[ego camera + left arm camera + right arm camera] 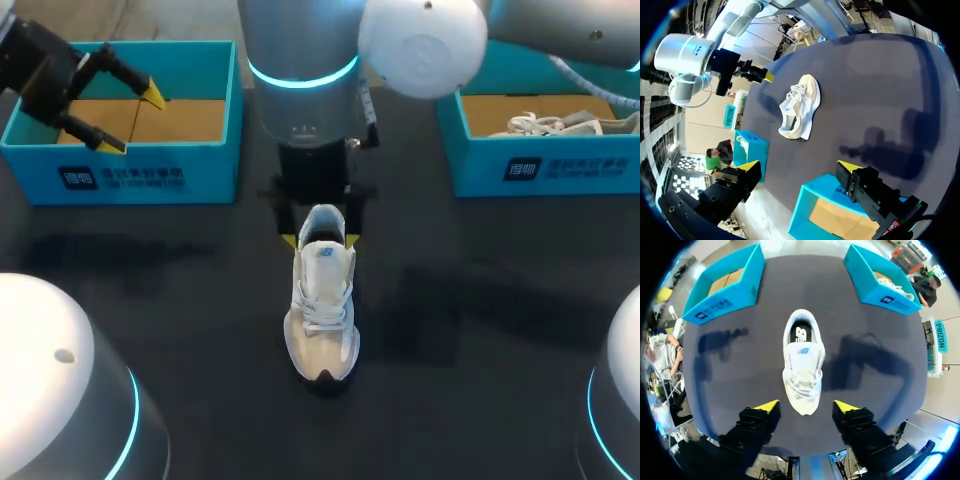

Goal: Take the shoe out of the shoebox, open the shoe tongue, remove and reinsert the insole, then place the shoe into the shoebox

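Shoe (322, 300) stands upright mid tabletop (480, 330), out of the box, toe toward the near edge. Dark insole (801, 334) is seated inside. Right gripper (806, 405) hangs above the shoe, fingers spread, holding nothing. Left gripper (132, 120) is also spread and empty, over the empty shoebox (120, 170) at the far left corner. Likely step: opening the tongue (802, 352). Next move: right gripper drops, pinches the tongue and pulls it toeward; left probably stays over the box.
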Robot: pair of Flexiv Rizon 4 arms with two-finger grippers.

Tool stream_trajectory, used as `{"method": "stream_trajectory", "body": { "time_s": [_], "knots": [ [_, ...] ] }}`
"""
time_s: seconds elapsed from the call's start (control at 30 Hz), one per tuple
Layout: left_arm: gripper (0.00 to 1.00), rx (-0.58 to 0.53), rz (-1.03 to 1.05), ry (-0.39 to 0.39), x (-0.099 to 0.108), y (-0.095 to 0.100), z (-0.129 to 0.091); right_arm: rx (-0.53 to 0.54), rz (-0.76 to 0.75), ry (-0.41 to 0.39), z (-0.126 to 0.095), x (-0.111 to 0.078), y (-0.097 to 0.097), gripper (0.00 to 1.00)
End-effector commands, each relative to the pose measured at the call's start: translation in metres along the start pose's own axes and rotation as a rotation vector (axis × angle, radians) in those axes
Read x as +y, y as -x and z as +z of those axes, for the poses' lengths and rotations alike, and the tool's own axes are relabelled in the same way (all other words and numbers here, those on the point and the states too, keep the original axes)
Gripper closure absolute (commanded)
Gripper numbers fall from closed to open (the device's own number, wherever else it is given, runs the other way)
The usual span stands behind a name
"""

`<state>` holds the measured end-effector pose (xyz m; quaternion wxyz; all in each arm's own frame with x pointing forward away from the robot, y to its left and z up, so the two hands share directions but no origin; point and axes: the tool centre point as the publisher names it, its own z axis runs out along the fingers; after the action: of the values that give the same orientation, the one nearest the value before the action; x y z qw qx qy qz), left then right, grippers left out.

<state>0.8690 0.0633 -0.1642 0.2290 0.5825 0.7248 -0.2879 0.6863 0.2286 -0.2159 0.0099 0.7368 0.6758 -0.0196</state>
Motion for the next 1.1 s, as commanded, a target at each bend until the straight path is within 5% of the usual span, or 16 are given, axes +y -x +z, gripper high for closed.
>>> {"method": "stream_trajectory", "body": {
  "time_s": [0.03,0.07,0.23,1.1],
  "knots": [
    [0.00,0.008,0.001,-0.010,0.005,0.001,0.000,0.038,0.017,-0.008,0.023,-0.001,0.004,0.71],
    [0.00,0.009,0.001,-0.009,0.005,0.002,-0.001,0.038,0.014,-0.013,0.026,-0.001,0.003,0.76],
    [0.00,0.012,0.000,-0.003,0.004,0.002,-0.003,0.044,0.007,-0.009,0.044,0.007,0.000,0.70],
    [0.00,0.021,-0.038,0.044,-0.011,-0.006,-0.013,0.049,-0.062,-0.079,0.121,0.054,-0.015,0.77]
  ]
}}
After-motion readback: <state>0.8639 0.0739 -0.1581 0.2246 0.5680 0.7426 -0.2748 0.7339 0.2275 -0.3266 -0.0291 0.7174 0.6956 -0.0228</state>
